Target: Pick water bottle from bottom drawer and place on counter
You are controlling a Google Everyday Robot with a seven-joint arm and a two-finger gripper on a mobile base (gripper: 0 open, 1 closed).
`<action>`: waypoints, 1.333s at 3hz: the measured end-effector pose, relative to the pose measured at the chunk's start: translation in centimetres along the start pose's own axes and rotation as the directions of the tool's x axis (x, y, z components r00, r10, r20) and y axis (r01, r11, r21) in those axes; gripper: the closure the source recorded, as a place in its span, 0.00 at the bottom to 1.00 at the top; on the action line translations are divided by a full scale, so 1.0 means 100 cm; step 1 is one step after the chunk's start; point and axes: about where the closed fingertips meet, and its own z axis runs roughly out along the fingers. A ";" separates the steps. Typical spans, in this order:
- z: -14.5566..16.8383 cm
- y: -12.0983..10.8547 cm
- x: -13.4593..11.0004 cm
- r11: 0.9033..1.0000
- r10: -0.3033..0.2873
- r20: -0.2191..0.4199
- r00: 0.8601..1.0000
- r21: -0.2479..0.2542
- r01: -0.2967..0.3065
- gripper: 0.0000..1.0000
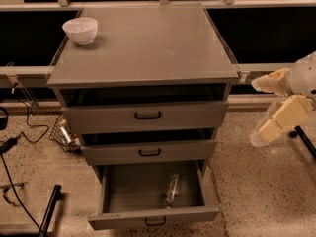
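1. Camera view: the bottom drawer [131,189] of the grey cabinet is pulled far out, and its inside floor is visible from above.
2. The water bottle [172,187] lies on its side on the drawer floor, near the right wall and toward the front. Its length runs from front to back.
3. The two upper drawers [148,115] each show a dark gap above their front.
4. On the tabletop [148,48] a white bowl [80,30] stands upright near the back left corner.
5. The gripper [256,111] hangs in the air to the right of the cabinet, apart from it, beside the upper drawers. Its jaws are spread and nothing is between them.
6. A wire basket [64,132] sits on the floor just beside the cabinet's left side.
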 end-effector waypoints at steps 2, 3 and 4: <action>0.012 0.000 0.009 1.000 -0.004 0.019 1.000 0.001 0.004 0.00; 0.029 -0.003 0.027 1.000 -0.002 0.055 0.998 0.006 0.002 0.00; 0.046 -0.008 0.047 1.000 0.007 0.073 0.997 0.024 -0.008 0.00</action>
